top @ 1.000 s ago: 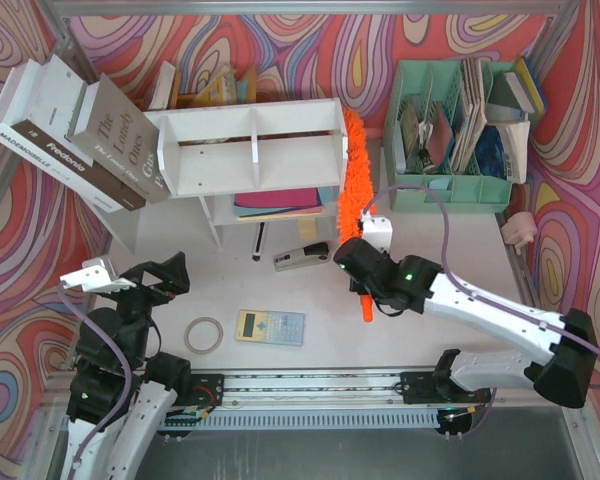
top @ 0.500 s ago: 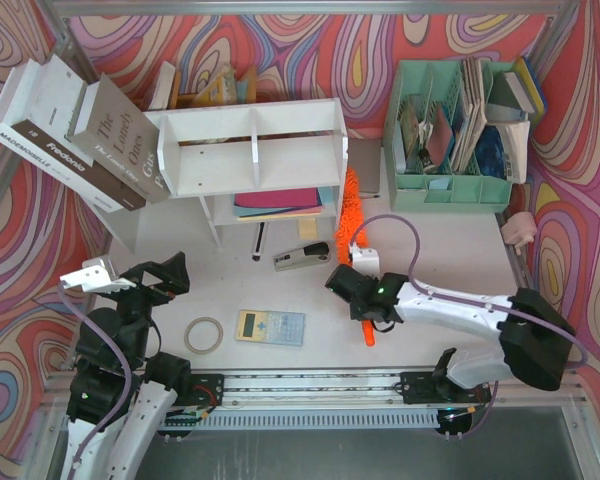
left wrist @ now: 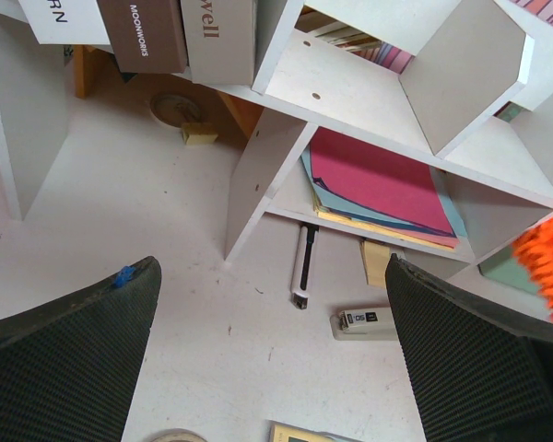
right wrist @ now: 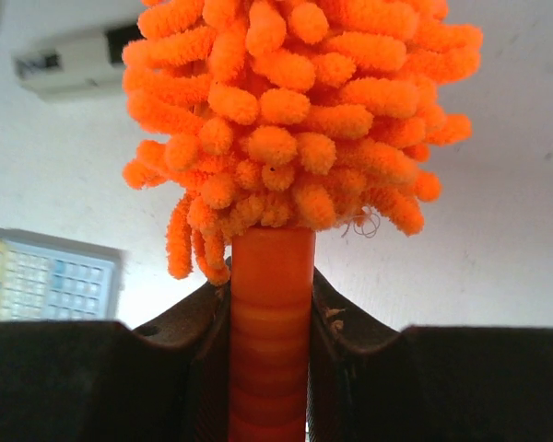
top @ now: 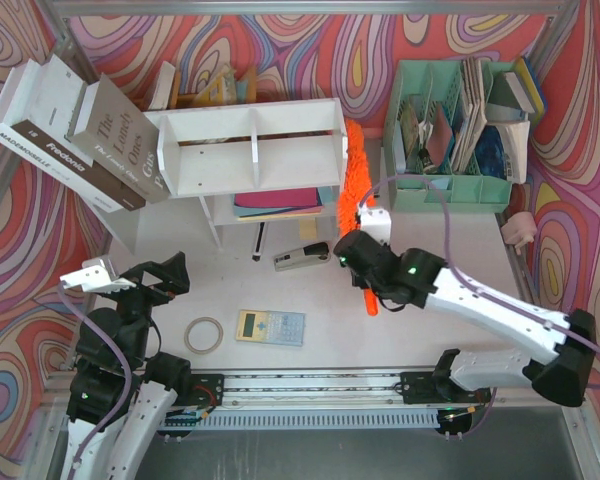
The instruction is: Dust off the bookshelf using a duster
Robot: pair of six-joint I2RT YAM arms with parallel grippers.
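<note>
The white two-tier bookshelf (top: 250, 140) stands at the back middle of the table, also seen in the left wrist view (left wrist: 369, 87). The orange duster (top: 352, 170) stands up along the shelf's right end, its fluffy head against the side panel. My right gripper (top: 365, 262) is shut on the duster's handle (right wrist: 269, 341), the fluffy head (right wrist: 295, 110) rising just above my jaws. The handle's end (top: 370, 303) sticks out below the gripper. My left gripper (top: 130, 285) is open and empty at the front left, well short of the shelf.
Books (top: 75, 135) lean on the shelf's left side. A mint-green file organiser (top: 460, 130) stands at the back right. A stapler (top: 302, 257), a pen (top: 259, 241), a calculator (top: 270, 327) and a tape roll (top: 203, 335) lie on the table in front.
The duster dropped low beside the shelf half a second ago, and has now risen back up along the shelf's right end with my right gripper. The left arm has not moved.
</note>
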